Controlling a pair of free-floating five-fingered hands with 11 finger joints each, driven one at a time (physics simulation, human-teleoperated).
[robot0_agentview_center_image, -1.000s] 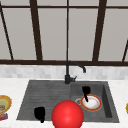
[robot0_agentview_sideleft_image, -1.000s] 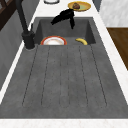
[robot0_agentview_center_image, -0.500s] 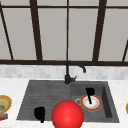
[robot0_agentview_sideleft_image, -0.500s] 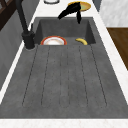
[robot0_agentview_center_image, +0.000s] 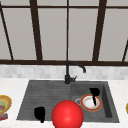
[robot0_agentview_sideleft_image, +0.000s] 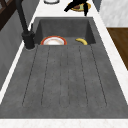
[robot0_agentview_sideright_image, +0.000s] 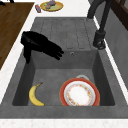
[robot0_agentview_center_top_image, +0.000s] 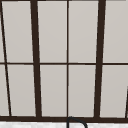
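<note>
Hanging in front of the counter, left robot hand (robot0_agentview_center_image: 39, 113) — open or shut, I cannot tell. Ball (robot0_agentview_center_image: 67, 115) beside it. Right robot hand (robot0_agentview_center_image: 94, 92) has drifted slightly, fingers loose, empty — plate (robot0_agentview_center_image: 86, 103) and banana (robot0_agentview_sideright_image: 35, 94) lie untouched in the basin (robot0_agentview_sideright_image: 62, 72) below.

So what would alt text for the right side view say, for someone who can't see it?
A black hand hovers, fingers extended, over a dark grey sink basin holding a banana and a red-rimmed plate; a black faucet stands beside it.
</note>
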